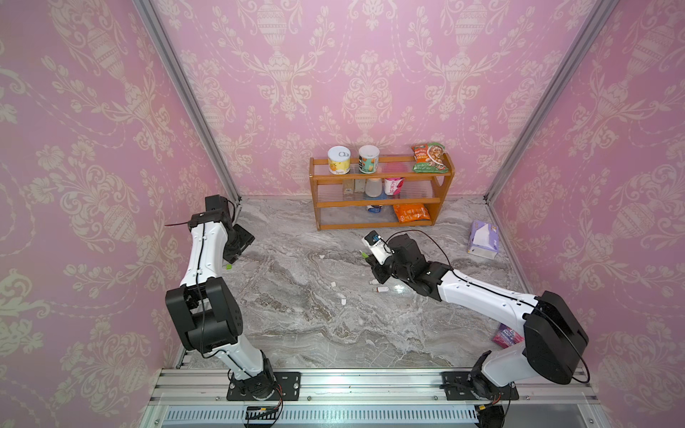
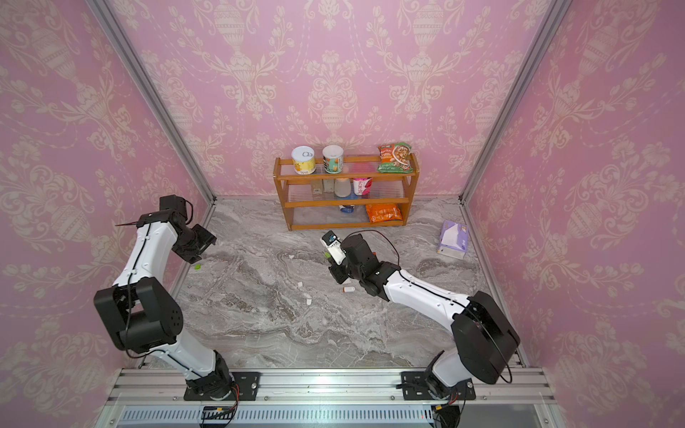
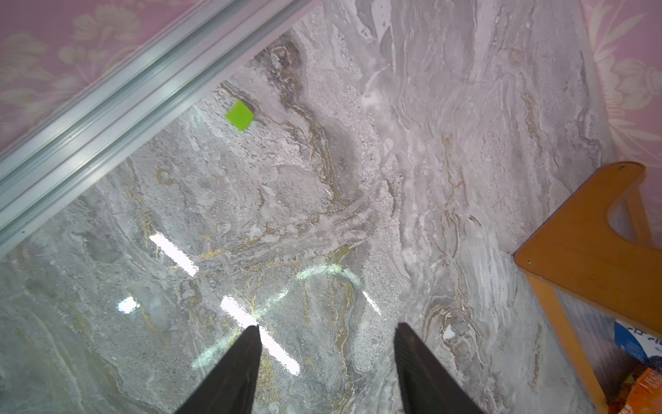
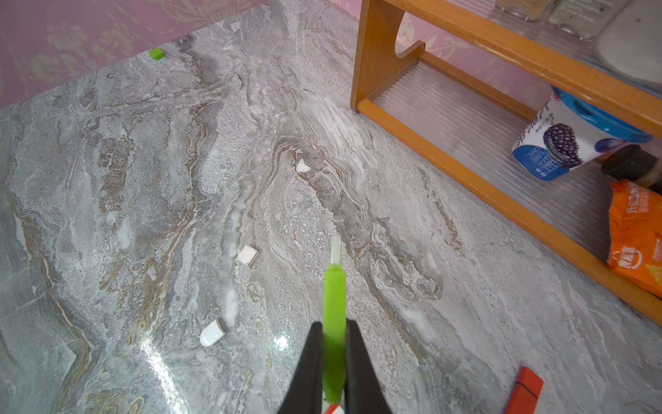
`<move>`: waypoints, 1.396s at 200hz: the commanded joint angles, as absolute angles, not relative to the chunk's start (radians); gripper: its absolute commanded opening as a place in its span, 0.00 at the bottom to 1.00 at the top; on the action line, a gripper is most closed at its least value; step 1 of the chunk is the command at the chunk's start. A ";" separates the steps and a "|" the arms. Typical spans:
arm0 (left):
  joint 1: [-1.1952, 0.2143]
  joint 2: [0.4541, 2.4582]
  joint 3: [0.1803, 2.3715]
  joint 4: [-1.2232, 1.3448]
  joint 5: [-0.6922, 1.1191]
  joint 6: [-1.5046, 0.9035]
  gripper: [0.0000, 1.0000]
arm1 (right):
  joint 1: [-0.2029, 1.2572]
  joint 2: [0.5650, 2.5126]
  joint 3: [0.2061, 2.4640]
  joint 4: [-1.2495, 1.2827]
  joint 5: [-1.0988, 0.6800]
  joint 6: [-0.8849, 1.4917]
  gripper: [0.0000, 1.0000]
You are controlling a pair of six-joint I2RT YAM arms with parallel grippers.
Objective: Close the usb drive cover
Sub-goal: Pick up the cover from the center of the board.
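My right gripper (image 4: 334,324) is shut on a green usb drive (image 4: 334,297), held above the marble table with its bare metal plug (image 4: 335,247) pointing away from the jaws. In both top views the drive (image 1: 364,254) (image 2: 327,255) sticks out at the gripper's tip, in front of the shelf. A small green cover (image 3: 239,115) lies loose on the table by the left wall rail, also seen in the other views (image 1: 228,266) (image 2: 197,266) (image 4: 156,53). My left gripper (image 3: 329,325) hovers near it, open, with nothing between its fingers.
A wooden shelf (image 1: 378,181) with cans and snack bags stands at the back. Two white caps (image 4: 247,255) (image 4: 212,333) and a white drive (image 1: 380,289) lie mid-table. A tissue pack (image 1: 483,240) and a pink packet (image 1: 506,335) sit at the right. An aluminium rail (image 3: 107,107) borders the left.
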State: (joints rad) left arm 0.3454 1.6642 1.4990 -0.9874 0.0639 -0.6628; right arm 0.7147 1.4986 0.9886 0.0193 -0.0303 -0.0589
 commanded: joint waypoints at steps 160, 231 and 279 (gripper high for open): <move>0.563 1.715 1.255 -0.773 0.038 -0.891 0.48 | 0.679 1.571 1.126 -0.071 -0.314 0.023 0.00; 0.433 1.785 1.271 -0.675 -0.136 -1.026 0.46 | 0.679 1.587 1.138 -0.084 -0.322 0.018 0.00; 0.435 1.859 1.341 -0.692 -0.155 -1.066 0.45 | 0.678 1.585 1.113 -0.094 -0.302 0.011 0.00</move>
